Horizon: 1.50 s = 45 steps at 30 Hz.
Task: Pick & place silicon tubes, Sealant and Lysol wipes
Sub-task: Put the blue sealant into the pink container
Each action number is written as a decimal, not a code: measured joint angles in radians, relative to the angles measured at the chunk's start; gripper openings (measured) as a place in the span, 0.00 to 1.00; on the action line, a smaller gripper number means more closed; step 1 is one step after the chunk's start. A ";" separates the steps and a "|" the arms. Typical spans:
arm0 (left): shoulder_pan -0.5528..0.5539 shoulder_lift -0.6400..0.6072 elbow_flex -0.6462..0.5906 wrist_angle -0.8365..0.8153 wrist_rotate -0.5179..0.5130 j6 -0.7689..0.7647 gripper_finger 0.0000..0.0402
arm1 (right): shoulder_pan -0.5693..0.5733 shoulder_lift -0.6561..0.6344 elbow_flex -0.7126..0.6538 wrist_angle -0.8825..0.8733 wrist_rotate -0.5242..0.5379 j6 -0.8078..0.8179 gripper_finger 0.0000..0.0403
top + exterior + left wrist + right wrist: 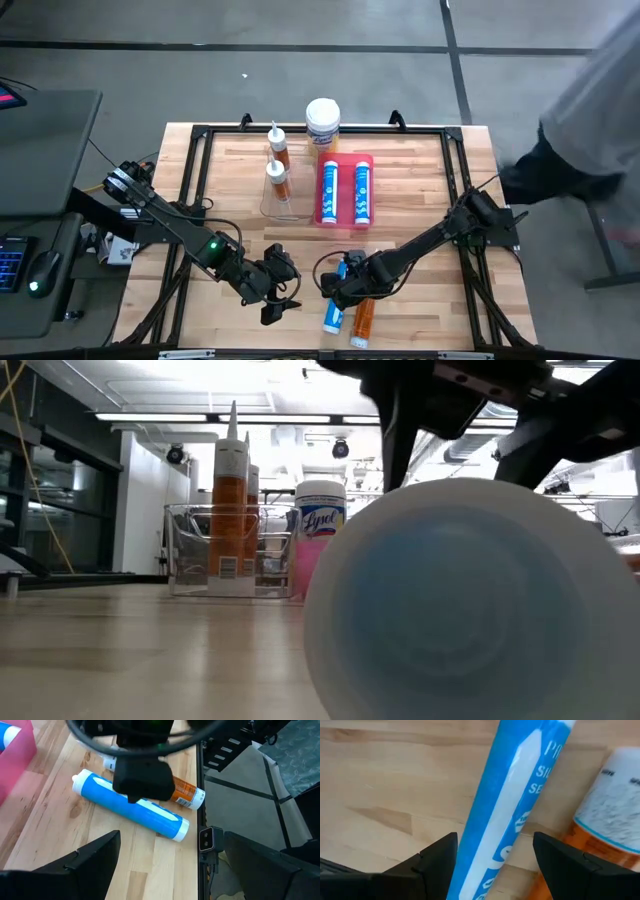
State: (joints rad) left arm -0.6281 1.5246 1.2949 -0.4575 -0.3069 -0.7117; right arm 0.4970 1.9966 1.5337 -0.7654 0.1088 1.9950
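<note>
High view: your wooden slat table [420, 190] holds the Lysol wipes [322, 124], a round canister with white lid and pale yellowish body, upright at the far edge, centre. Just in front of it sits a pink plastic tray [345, 214] with two blue silicone tubes [345, 192] lying side by side. Left of the tray, a clear plastic bin [268, 205] holds two orange sealant cartridges [279, 170] with white nozzles, upright. At the near edge a blue silicone tube [333, 312] and an orange sealant cartridge [363, 321] lie side by side. Right gripper [334, 290] sits over the far end of that blue tube. Left gripper [276, 304] hovers just left of it, nothing in it.

Low view: you can read "Lysol" on the canister label. The bin with the orange cartridges stands left of it. A round white tube end fills the foreground, blurred.

Left wrist view: left fingers [82, 865] spread wide, holding nothing. Ahead, the blue tube and orange cartridge lie on the wood, with the right gripper's dark body over them.

Right wrist view: right fingers [435, 857] spread, straddling the blue tube, not clearly pinching it. White print reads "SIL" and "SE", the rest cut off. The orange cartridge lies beside it.
</note>
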 joint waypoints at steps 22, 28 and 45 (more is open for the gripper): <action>0.000 0.000 0.000 0.000 0.000 0.000 0.86 | -0.054 0.139 0.023 0.024 -0.089 0.031 0.63; 0.000 0.000 0.000 0.001 0.000 0.000 0.86 | -0.049 0.148 0.024 -0.033 -0.119 -0.012 0.64; 0.000 0.000 0.000 0.001 0.000 0.000 0.86 | -0.033 0.149 0.023 -0.147 -0.146 -0.039 0.64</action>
State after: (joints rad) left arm -0.6281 1.5246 1.2949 -0.4567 -0.3068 -0.7117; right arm 0.4642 2.1452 1.5566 -0.9123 -0.0372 1.9558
